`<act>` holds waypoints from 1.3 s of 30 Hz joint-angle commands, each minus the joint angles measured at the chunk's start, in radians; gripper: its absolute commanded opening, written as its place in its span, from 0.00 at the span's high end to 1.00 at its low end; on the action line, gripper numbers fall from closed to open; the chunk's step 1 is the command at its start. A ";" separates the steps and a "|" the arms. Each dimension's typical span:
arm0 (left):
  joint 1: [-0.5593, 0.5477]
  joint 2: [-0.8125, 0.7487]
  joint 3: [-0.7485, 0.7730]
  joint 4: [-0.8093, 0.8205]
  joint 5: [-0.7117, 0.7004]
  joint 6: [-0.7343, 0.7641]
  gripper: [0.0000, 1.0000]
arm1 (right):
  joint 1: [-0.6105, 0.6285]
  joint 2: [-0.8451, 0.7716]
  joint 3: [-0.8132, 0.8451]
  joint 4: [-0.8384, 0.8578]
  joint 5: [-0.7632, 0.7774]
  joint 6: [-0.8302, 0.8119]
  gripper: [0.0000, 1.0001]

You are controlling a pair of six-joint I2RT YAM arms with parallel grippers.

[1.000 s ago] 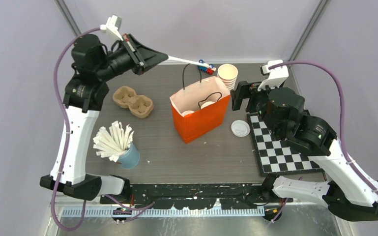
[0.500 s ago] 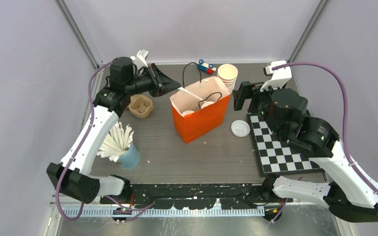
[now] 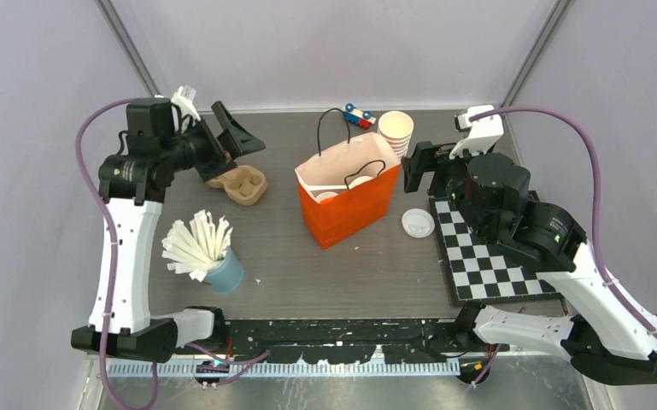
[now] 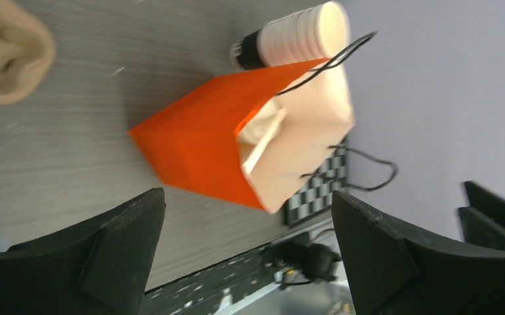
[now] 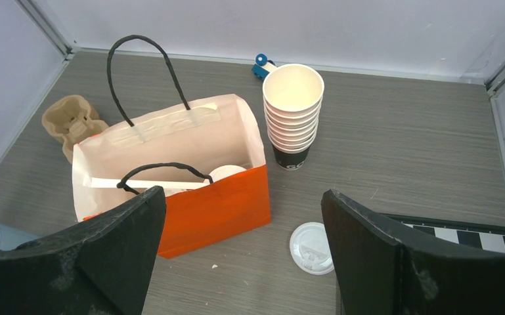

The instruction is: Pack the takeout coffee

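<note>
The orange bag (image 3: 348, 205) stands open mid-table. Inside it I see two takeout coffee cups by their white lids (image 3: 360, 181) (image 3: 326, 196), with a white paper stick (image 3: 331, 184) lying across them. From the right wrist, one lid (image 5: 226, 174) and the stick (image 5: 138, 184) show inside the bag (image 5: 217, 203). My left gripper (image 3: 241, 135) hangs open and empty to the left of the bag, over the cardboard cup carrier (image 3: 241, 184). Its wrist view looks at the bag (image 4: 203, 144) side-on between spread fingers (image 4: 246, 197). The right gripper (image 3: 410, 168) (image 5: 243, 193) is open and empty, right of the bag.
A stack of lidless cups (image 3: 395, 130) and a small blue toy (image 3: 358, 114) stand behind the bag. A loose white lid (image 3: 417, 223) lies beside the checkerboard (image 3: 487, 256). A blue cup of paper sticks (image 3: 222, 272) stands front left.
The left gripper carried a paper stick to the bag, opened and let it go inside, then drew back to the left. The right arm stayed put.
</note>
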 commanded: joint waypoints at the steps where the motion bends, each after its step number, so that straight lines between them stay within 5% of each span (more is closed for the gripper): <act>1: 0.006 -0.028 0.065 -0.368 -0.212 0.193 0.00 | -0.003 0.010 0.015 0.023 -0.014 0.019 0.08; 11: 0.013 -0.135 0.004 -0.474 -0.466 0.213 0.02 | -0.004 0.016 0.002 0.018 -0.038 0.039 0.09; 23: 0.031 -0.179 -0.182 -0.466 -0.553 0.075 0.48 | -0.003 -0.016 -0.026 0.012 -0.018 0.054 0.09; 30: 0.051 -0.222 -0.190 -0.482 -0.716 0.036 0.46 | -0.004 -0.021 -0.044 0.014 -0.013 0.051 0.09; 39: 0.066 -0.211 -0.274 -0.384 -0.672 -0.048 0.56 | -0.004 -0.018 -0.050 0.022 -0.028 0.041 0.09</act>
